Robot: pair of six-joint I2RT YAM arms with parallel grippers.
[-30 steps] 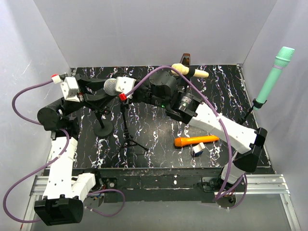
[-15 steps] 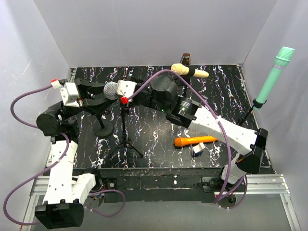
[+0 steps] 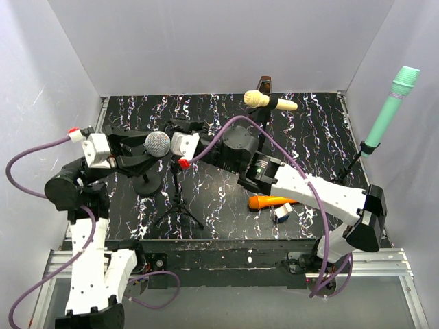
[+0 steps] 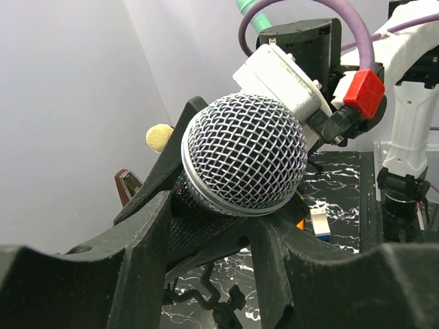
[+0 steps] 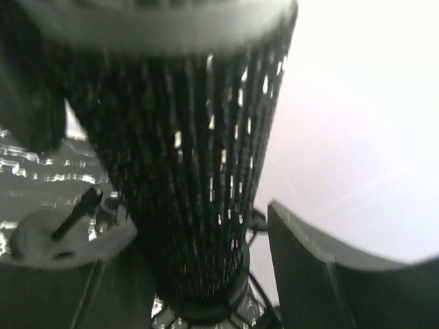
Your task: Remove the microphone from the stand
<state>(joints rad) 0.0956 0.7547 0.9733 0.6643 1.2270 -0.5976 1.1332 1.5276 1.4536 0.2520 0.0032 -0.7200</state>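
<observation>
Tripod stand (image 3: pixel 180 203) near the desk's (image 3: pixel 226 205) front edge, orange microphone (image 3: pixel 274 201) lying towards the right edge, silver-headed microphone (image 3: pixel 157 144) held up over the left half, clamped in left end effector (image 4: pixel 212 229), right end effector (image 5: pixel 199 267) spread wide around its black handle, seemingly not touching.

The left arm (image 3: pixel 89 240) and right arm (image 3: pixel 322 195) have long white parts and round black joints (image 3: pixel 63 186). A purple cable (image 4: pixel 243 31) runs to a small white box (image 4: pixel 281 79) with a red tip (image 4: pixel 363 92) on each. The left pincer (image 4: pixel 233 178) has thick black fingers (image 4: pixel 137 247).
</observation>
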